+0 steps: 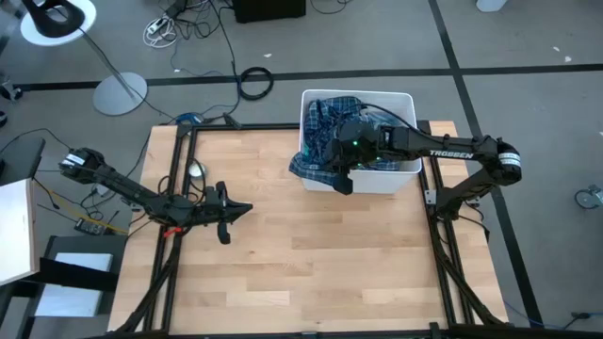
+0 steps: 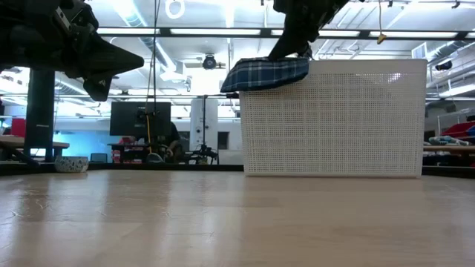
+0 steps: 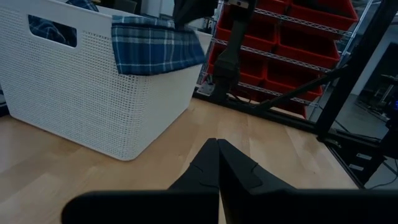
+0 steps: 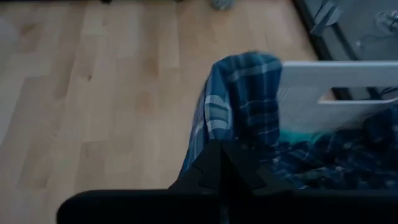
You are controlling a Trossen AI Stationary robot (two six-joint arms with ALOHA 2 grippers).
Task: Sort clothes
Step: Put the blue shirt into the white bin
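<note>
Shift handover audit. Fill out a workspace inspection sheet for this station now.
Surface: wooden table, bare over most of its top.
Job's things: plaid shirt draped over the rim of the white bin; more clothes inside.
Clutter: small round speckled object near the left arm.
Grippers: left gripper shut, empty, above the table's left part; right gripper shut at the bin's front-left corner, hold on the shirt unclear.
Cables: black coil and loose leads on the floor behind.
Surroundings: red storage bins on shelving.

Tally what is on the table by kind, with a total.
White bin: 1
Plaid shirt draped over the bin's edge: 1
Turquoise garment showing inside the bin: 1
Robot arms with a tool: 2, left tool and right tool
Small round speckled object: 1
Total: 6
Other clothes in the bin cannot be told apart.
</note>
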